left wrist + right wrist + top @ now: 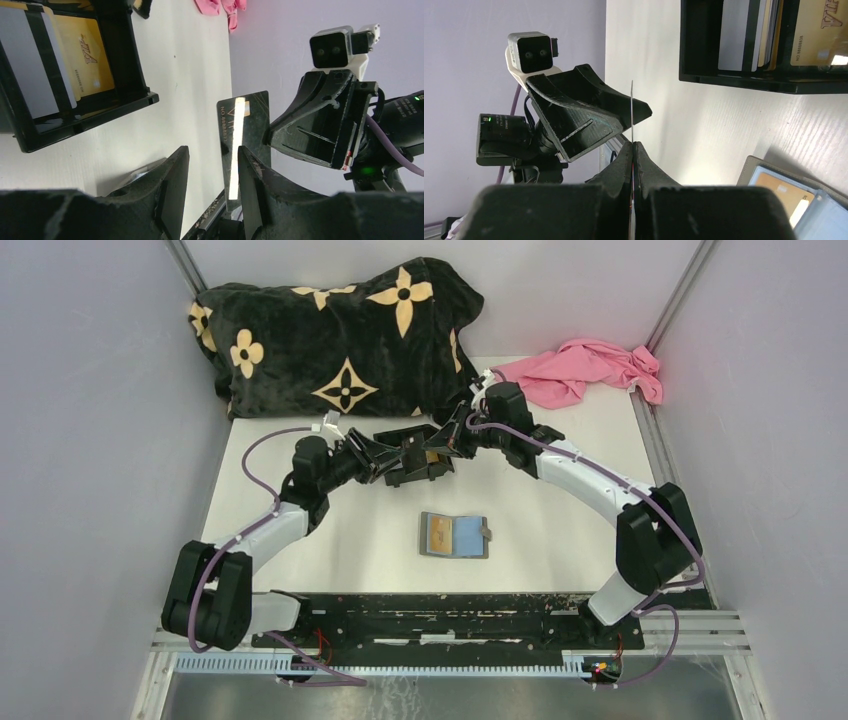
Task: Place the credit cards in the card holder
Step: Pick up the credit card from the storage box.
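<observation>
A black credit card (245, 125) stands on edge above the table, and my right gripper (634, 145) is shut on it; in the right wrist view it shows as a thin line (632, 107). My left gripper (212, 152) is open beside the same card, which lies close to one finger with a clear gap to the other. Both grippers meet over the black box (420, 468). The card holder (455, 535), a grey wallet, lies open and flat nearer the arm bases, a gold card (438, 533) in its left pocket. More credit cards, gold (87, 60) and silvery grey (30, 75), stand in the box.
A black cushion with tan flowers (340, 335) fills the back left of the table. A pink cloth (585, 370) lies at the back right. Grey walls close in both sides. The black box (744, 82) sits just below the grippers.
</observation>
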Tool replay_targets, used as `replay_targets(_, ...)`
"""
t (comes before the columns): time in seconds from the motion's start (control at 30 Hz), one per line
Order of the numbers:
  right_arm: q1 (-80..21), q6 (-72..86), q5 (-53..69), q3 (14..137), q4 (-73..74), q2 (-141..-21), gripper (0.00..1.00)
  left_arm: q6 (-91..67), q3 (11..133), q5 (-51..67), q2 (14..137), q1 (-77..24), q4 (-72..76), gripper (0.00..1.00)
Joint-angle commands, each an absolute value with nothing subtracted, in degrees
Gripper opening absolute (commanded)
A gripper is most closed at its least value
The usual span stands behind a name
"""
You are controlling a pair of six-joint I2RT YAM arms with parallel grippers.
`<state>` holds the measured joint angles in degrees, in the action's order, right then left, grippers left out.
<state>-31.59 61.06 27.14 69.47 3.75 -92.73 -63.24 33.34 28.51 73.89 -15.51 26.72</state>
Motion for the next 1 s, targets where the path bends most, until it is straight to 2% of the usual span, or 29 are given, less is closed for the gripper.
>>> replay_targets(0.0, -31.39, 63.31, 29.24, 68.99, -1.13, -93.61, 0.01, -66.84, 32.73, 31.03, 74.41, -15.47, 32.54, 0.48)
replay_targets(0.47, -31.41, 68.05, 32.96, 67.63, -7.08, -96.68, 0.01, -70.64, 31.03, 34.59, 77.44, -15.47, 40.94, 0.45)
replay_targets(0.6, -31.46, 68.66, 33.38, 67.22, -7.85, -97.21, 0.01, -70.74, 30.9, 35.06, 77.78, -15.51, 41.87, 0.35)
replay_targets(0.8, -31.38, 68.45, 33.9, 67.75, -7.3, -97.75, 0.01, -70.63, 30.78, 35.53, 78.77, -15.48, 42.57, 0.11)
replay_targets(0.87, -31.35, 67.87, 34.2, 68.29, -5.84, -98.07, 0.07, -70.42, 30.83, 35.57, 79.03, -15.47, 42.63, 0.06)
replay_targets(0.97, -31.1, 66.35, 33.74, 68.9, -3.22, -97.98, 0.27, -69.44, 31.18, 35.76, 79.16, -15.43, 41.6, 0.03)
